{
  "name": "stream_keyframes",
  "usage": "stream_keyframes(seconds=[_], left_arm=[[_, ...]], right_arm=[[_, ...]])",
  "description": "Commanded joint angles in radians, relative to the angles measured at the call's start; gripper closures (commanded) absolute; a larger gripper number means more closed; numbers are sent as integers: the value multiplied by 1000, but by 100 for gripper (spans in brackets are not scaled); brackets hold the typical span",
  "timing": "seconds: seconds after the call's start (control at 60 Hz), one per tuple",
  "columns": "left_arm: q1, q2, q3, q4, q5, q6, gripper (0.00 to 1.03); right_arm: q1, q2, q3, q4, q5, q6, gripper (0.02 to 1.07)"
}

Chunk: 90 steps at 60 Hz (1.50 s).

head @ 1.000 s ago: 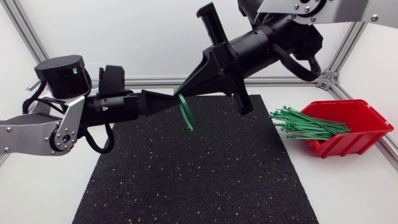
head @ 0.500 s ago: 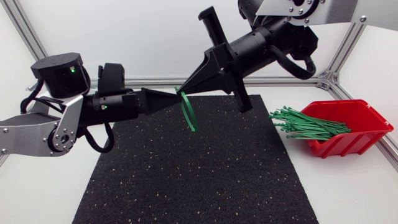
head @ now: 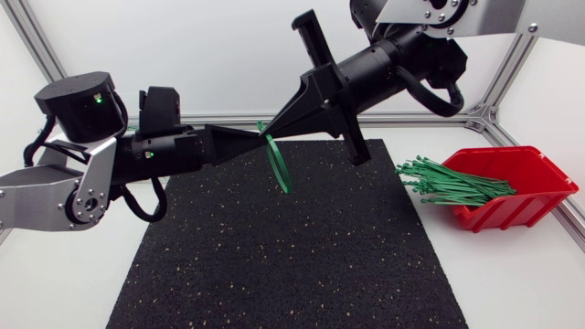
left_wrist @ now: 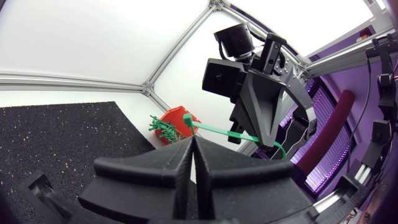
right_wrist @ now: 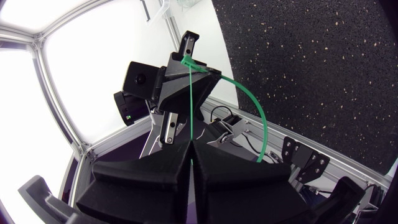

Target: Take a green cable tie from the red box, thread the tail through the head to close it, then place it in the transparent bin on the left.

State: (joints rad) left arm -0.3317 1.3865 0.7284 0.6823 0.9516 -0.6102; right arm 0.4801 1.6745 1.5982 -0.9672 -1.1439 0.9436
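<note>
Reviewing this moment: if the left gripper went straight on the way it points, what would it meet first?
Most likely the right arm's matte black wedge gripper, almost tip to tip with it, just past the looped green cable tie held between them; depth is uncertain.

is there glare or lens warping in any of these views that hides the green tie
Head view: even light, no glare, the cable tie plain against the black mat. Left wrist view: fisheye bends straight lines, bright white backdrop, tie readable. Right wrist view: strongest glare, washed-out white behind, yet the tie shows as a thin clear line.
</note>
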Motion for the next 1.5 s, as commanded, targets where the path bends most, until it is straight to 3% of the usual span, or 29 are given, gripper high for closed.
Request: stream_keyframes(seconds=[0.0,1.383,1.483], left_arm=[[-6,9,-4,23,-2,-30,100],[-3,17,-17,49,-2,-31,100],[-1,19,-17,49,-2,-30,100]], right_arm=[[-5,-2,20,2,3,35,101],[-15,-16,-3,22,0,35,101],[-14,-18,-24,65,-4,37,101]])
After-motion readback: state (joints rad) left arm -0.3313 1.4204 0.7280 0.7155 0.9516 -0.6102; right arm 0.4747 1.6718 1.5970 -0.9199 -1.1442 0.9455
